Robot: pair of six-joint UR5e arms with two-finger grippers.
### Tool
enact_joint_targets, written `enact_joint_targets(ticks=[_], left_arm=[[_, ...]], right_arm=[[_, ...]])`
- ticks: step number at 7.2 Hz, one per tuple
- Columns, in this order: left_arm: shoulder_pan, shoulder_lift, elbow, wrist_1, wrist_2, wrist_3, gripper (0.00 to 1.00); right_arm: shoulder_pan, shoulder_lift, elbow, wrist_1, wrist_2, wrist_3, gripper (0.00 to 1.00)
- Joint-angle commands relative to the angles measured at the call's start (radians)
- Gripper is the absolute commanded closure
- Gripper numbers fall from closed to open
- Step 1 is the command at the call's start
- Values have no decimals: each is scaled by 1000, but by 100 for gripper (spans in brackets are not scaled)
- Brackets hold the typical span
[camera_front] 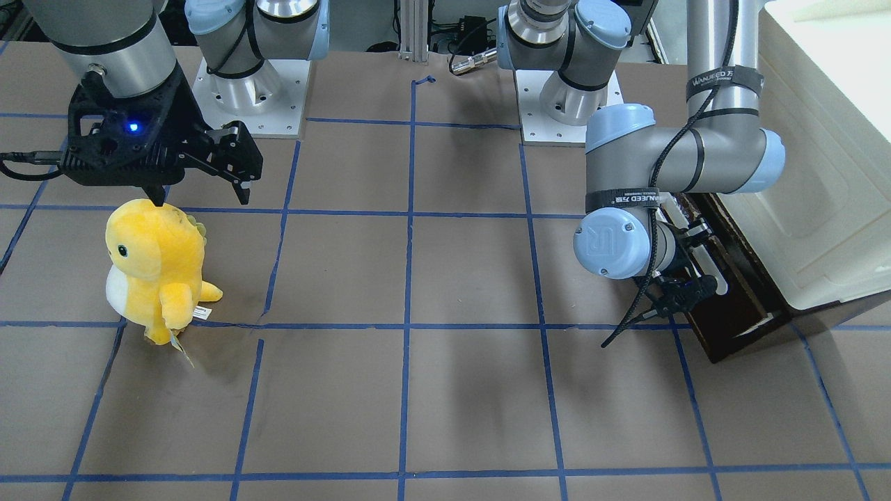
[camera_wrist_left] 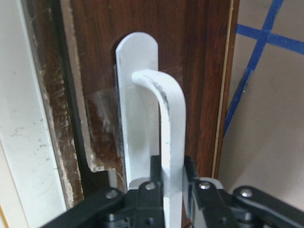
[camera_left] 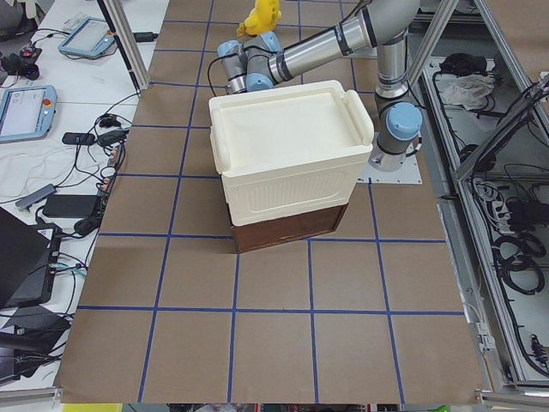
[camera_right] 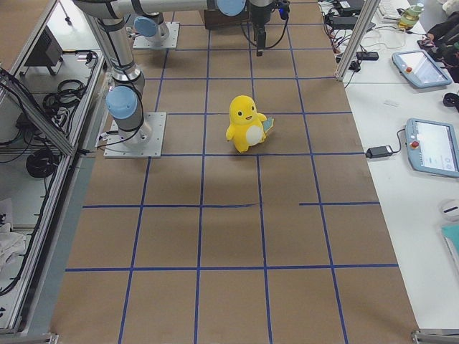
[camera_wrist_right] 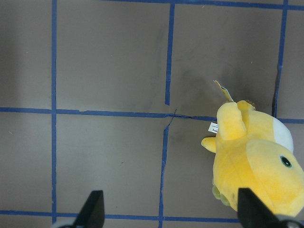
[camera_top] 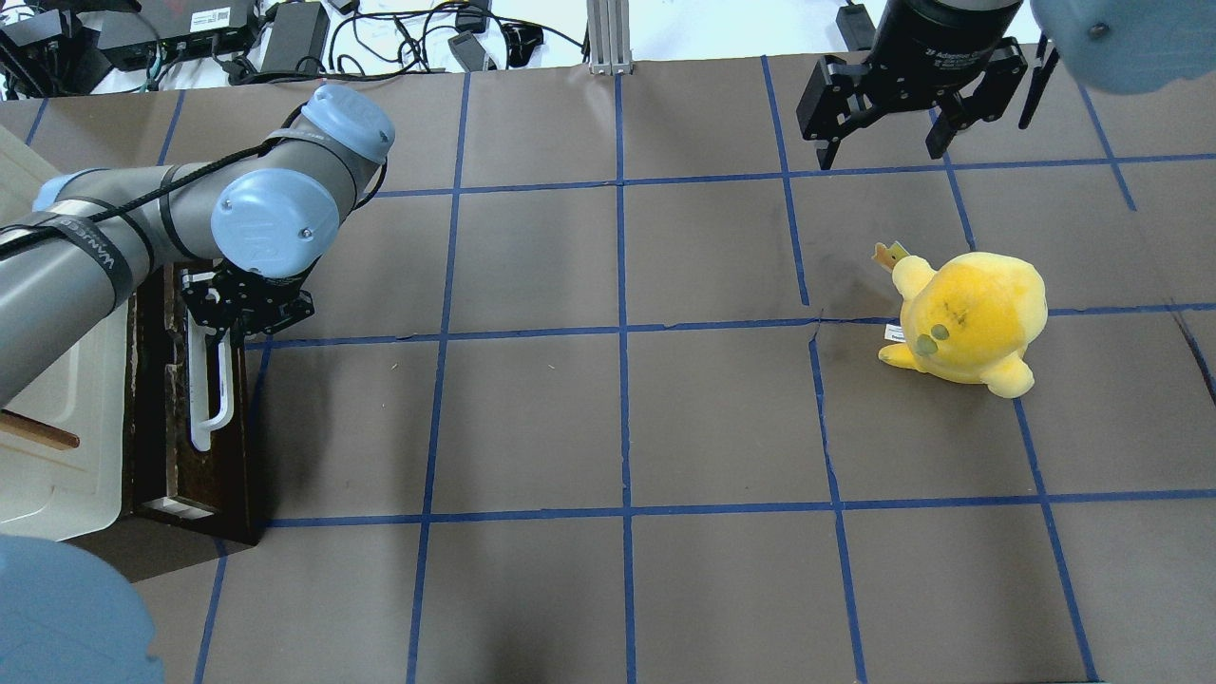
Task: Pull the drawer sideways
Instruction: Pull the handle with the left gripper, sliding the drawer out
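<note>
The dark brown drawer [camera_top: 161, 456] sits at the bottom of the cream-white cabinet [camera_top: 47, 446] at the table's left end. Its front faces the table's middle. It also shows in the front-facing view [camera_front: 738, 313] and the left view [camera_left: 287, 230]. The long white bar handle [camera_top: 202, 404] runs along its front. My left gripper [camera_top: 217, 325] is shut on the handle near its middle. In the left wrist view both fingers press the bar [camera_wrist_left: 170, 118] from either side. My right gripper [camera_top: 882, 152] is open and empty, hovering beyond a yellow plush toy [camera_top: 969, 313].
The yellow plush toy [camera_front: 153, 264] stands upright on the table's right side, under my right gripper [camera_front: 202, 195], and shows in the right wrist view [camera_wrist_right: 256, 161]. Blue tape lines mark a grid on the brown table. Cables and power bricks lie past the far edge.
</note>
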Motion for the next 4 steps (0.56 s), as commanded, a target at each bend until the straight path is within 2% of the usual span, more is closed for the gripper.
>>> enact_joint_targets(ticks=[1, 4], left_arm=[[-14, -3, 3, -8, -1, -19, 100], [-23, -6, 19, -28, -8, -40, 100]], right_arm=[[0, 0, 0, 0, 0, 0, 0], [0, 0, 0, 0, 0, 0, 0]])
